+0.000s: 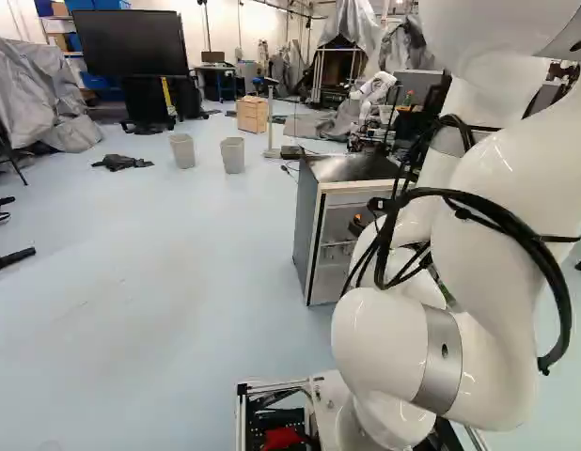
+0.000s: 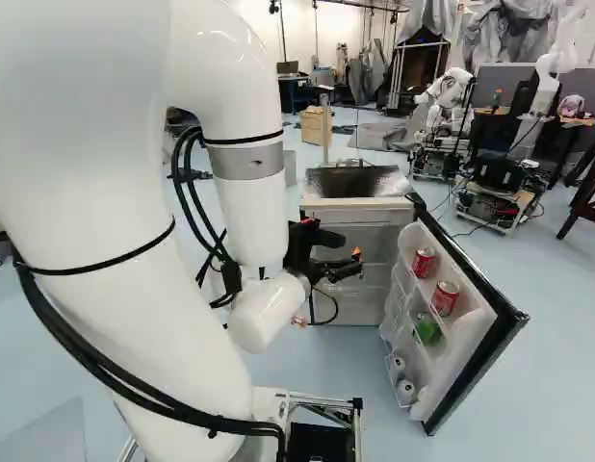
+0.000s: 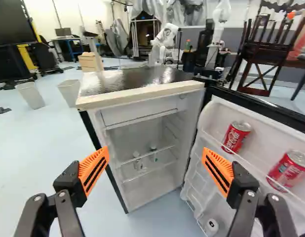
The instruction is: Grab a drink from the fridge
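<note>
In the right base view my gripper (image 2: 328,255) reaches out in front of the open fridge (image 2: 360,210). The wrist view shows the gripper (image 3: 155,170) open, its orange pads wide apart with nothing between them. Beyond the fingers is the fridge (image 3: 142,101), its cavity facing the gripper and small bottles (image 3: 153,154) on an inner shelf. Its door (image 2: 478,337) is swung open. Two red cans stand in the door's upper shelf: one red can (image 3: 236,136) nearer the hinge, another red can (image 3: 289,170) farther out. A green item (image 2: 427,329) and white-topped items (image 2: 405,389) sit lower in the door.
The fridge's black top (image 3: 135,79) has a pale front edge. Two grey bins (image 1: 232,155) and a wooden drawer unit (image 1: 253,115) stand behind it to one side. Another robot (image 2: 448,101) and a wheeled base (image 2: 492,202) are farther back. Dark chairs (image 3: 263,59) stand beyond the door.
</note>
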{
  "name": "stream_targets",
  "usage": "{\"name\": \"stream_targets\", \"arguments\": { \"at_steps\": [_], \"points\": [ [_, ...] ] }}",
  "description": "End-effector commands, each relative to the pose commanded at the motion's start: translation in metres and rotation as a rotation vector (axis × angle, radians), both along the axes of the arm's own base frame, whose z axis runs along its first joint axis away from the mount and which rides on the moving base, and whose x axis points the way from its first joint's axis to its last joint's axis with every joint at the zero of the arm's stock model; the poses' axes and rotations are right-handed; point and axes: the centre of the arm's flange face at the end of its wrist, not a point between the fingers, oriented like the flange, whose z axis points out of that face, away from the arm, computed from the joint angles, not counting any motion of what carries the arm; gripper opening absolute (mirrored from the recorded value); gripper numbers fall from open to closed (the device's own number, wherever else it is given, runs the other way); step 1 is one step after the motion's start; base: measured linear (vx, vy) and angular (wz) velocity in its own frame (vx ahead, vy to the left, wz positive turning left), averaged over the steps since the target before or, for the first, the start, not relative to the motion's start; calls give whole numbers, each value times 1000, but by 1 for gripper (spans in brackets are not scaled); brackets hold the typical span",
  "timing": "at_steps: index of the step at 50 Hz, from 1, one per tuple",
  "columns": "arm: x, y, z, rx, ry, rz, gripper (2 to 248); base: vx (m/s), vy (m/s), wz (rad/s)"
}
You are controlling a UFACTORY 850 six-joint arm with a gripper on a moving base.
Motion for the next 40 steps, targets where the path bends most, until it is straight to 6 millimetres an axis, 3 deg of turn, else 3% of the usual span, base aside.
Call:
{"name": "stream_targets", "arguments": {
  "at_steps": [22, 40],
  "points": [
    [14, 11, 1, 7, -21, 209, 247, 0, 0, 0],
    [20, 9, 1, 7, -26, 231, 247, 0, 0, 0]
  ]
}}
